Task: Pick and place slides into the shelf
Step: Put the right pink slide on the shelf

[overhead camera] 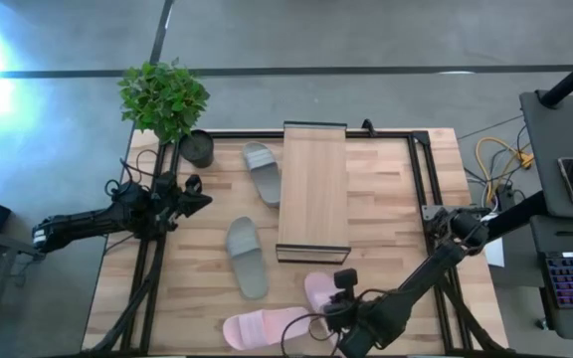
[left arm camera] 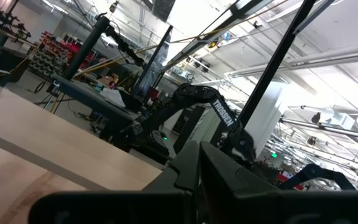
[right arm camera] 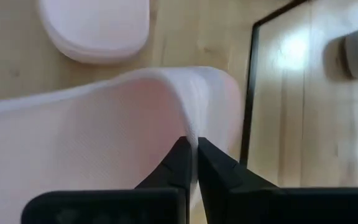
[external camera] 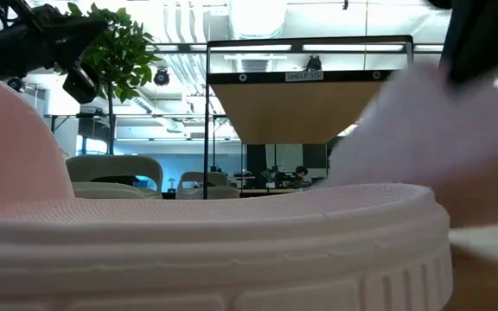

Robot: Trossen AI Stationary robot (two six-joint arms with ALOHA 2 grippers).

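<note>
The shelf (overhead camera: 312, 189) stands mid-table, its long side running from the near edge to the far edge, and the low view shows it end-on (external camera: 309, 108). Two grey-green slides (overhead camera: 263, 171) (overhead camera: 248, 257) lie flat on their soles left of it. One pale pink slide (overhead camera: 265, 327) lies at the near edge and fills the low view (external camera: 206, 250). My right gripper (overhead camera: 338, 304) (right arm camera: 195, 146) is shut on the second pink slide (overhead camera: 317, 290) near the shelf's near end. My left gripper (overhead camera: 195, 195), shut, hovers at the table's left side. My right gripper pinches the pink slide's broad strap at its edge (right arm camera: 199, 121) between the two fingertips. The fingers come slanting down from the table's near right side. The strap arches away from the fingers. Whether the sole is off the table I cannot tell.
A potted plant (overhead camera: 167, 99) stands at the far left corner. Dark frame rails (overhead camera: 421, 179) run along the table's sides. The other pink slide's end (right arm camera: 95, 28) lies just beyond the held one. Bare wood shows right of the shelf (overhead camera: 386, 219).
</note>
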